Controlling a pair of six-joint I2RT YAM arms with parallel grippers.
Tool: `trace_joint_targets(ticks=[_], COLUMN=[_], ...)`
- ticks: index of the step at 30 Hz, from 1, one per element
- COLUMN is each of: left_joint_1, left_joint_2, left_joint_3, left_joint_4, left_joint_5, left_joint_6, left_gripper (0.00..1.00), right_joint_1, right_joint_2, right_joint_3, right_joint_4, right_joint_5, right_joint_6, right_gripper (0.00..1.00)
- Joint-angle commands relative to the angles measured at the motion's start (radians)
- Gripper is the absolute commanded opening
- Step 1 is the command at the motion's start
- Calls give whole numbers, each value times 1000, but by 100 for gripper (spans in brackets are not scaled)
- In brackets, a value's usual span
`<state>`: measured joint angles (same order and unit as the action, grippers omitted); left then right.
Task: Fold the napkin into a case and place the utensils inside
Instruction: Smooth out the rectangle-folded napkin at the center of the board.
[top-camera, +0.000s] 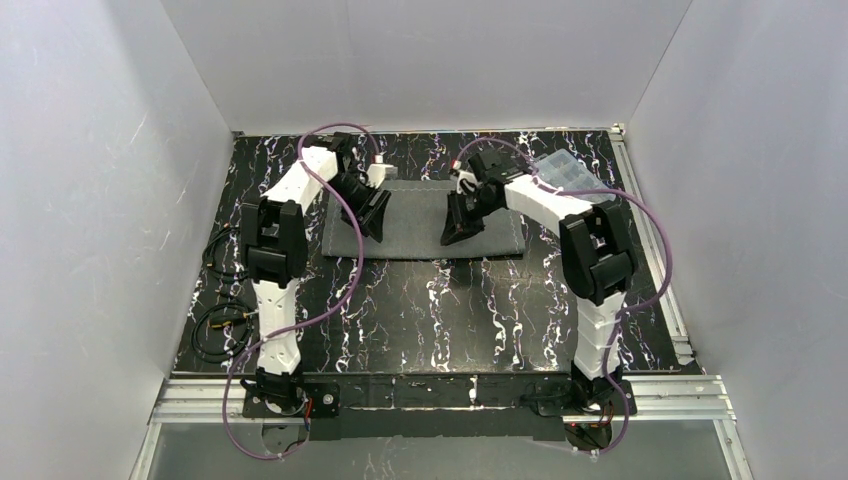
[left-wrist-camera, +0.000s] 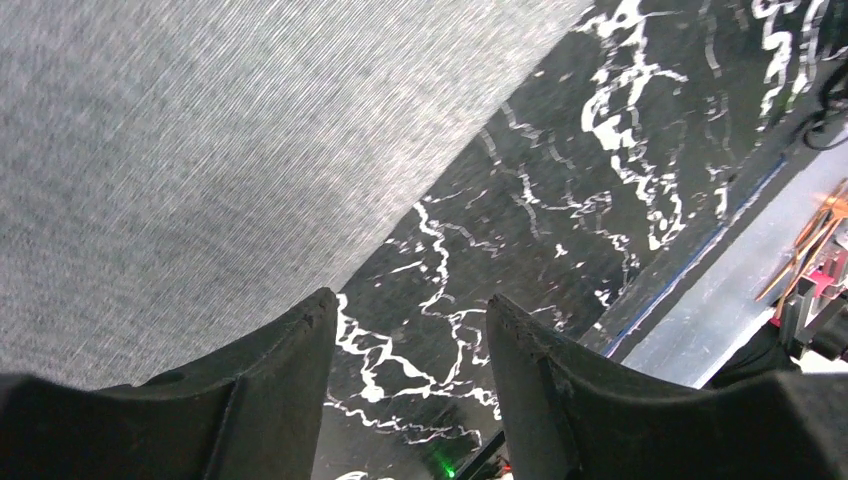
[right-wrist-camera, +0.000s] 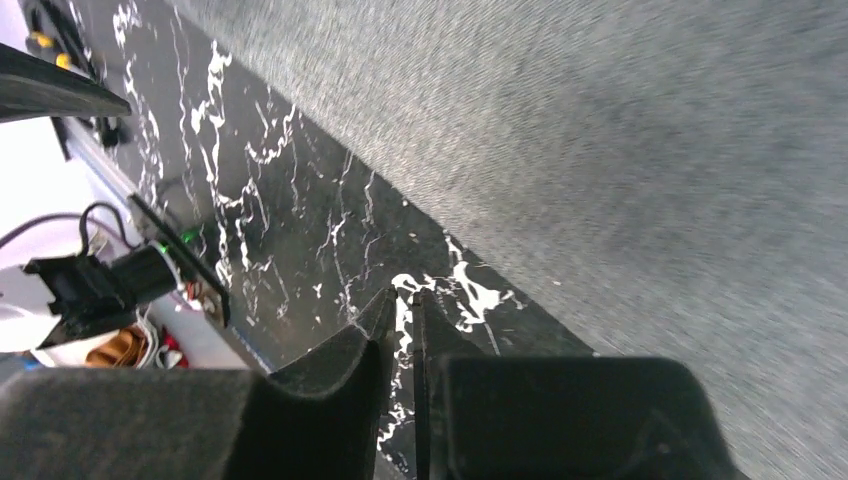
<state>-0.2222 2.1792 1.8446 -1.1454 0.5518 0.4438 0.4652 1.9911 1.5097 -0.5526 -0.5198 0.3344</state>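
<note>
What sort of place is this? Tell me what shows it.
Probably a robot test cell: white walls box in a marbled table, left arm and right arm bolted to a metal rail.

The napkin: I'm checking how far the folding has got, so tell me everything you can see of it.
The napkin is a dark grey cloth with a fine woven texture. It lies flat as a wide rectangle on the far middle of the black marbled table. No raised fold or pouch shape shows. The left gripper, open, and the right gripper, almost closed, hang by its edge with no cloth between their fingers. Neither touches it.
</note>
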Motion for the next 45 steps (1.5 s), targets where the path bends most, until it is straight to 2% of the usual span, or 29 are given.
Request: trace_joint_targets(ticks=[1, 6, 10, 20, 31, 38, 45], left_joint_1=[-46, -49, -49, -49, -49, -49, -49], left_joint_2=[-34, 14, 28, 65, 75, 76, 86], left_joint_3=[26, -18, -52, -85, -117, -111, -117], left_joint_4=[-45, -10, 38, 128, 186, 173, 194], left_joint_5=[111, 67, 5, -150, -247, -271, -298], left_joint_6=[-26, -27, -31, -50, -44, -22, -17], left_gripper=[53, 51, 49, 44, 40, 30, 30], right_joint_1=[26, 55, 60, 47, -31, -70, -128], right_joint_2=[53, 137, 195, 283, 284, 241, 190], right_joint_3=[25, 92, 125, 163, 94, 25, -91], right_joint_4=[-38, -80, -88, -155, -160, -164, -180], right_joint_5=[-120, -161, -201, -197, -164, -164, -161], right_joint_6=[-13, -22, -8, -10, 22, 10, -9], right_gripper=[20, 19, 12, 10, 9, 10, 12])
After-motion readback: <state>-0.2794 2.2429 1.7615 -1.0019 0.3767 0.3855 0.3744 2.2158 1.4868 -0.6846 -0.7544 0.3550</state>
